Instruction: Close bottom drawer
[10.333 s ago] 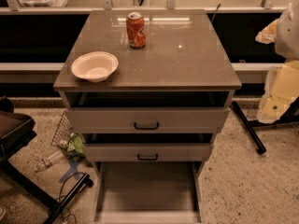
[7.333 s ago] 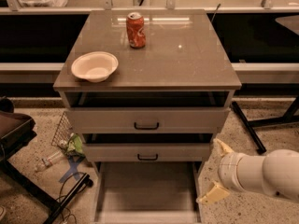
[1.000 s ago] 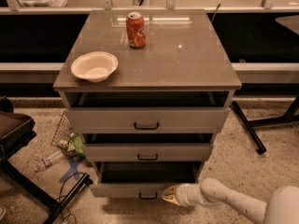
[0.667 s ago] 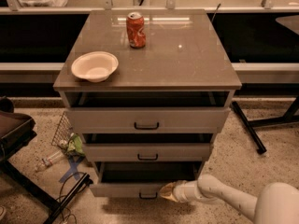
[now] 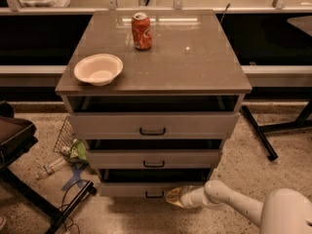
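The bottom drawer (image 5: 127, 189) sits lowest in the cabinet (image 5: 229, 126), its front standing out only a little, with a dark gap above it. The tool (image 5: 175, 197) is low at the near right, its tip against the drawer front just right of the black handle (image 5: 154, 195). The tool is pressed together. On the tabletop (image 5: 200, 57) stand a red can (image 5: 141, 31), far, and a white bowl (image 5: 99, 68), left.
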You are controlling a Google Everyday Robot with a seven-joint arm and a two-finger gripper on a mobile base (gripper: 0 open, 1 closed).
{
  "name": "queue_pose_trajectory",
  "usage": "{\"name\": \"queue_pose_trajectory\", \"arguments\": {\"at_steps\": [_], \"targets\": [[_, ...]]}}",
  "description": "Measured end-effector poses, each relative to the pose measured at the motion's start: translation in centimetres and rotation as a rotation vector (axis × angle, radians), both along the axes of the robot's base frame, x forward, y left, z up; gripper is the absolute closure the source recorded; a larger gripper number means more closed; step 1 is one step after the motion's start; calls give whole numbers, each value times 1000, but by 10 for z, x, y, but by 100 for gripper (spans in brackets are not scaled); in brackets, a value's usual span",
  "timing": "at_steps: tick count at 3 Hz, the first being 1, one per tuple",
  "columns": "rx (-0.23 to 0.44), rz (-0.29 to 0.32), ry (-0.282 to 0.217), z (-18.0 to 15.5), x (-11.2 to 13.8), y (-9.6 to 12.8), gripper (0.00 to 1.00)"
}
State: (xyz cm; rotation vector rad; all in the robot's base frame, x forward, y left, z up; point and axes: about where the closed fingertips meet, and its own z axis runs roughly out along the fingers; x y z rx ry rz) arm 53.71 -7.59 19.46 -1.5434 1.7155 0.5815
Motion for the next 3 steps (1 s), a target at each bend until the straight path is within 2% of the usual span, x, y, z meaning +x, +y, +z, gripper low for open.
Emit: {"name": "queue_pose_trajectory", "arguments": {"at_steps": [1,2,3], "targets": [[1,-15,1,-4,17,-1,100],[-4,-43,3,-11,49,-3,100],[-4,-43,3,-11,49,-3,100]]}}
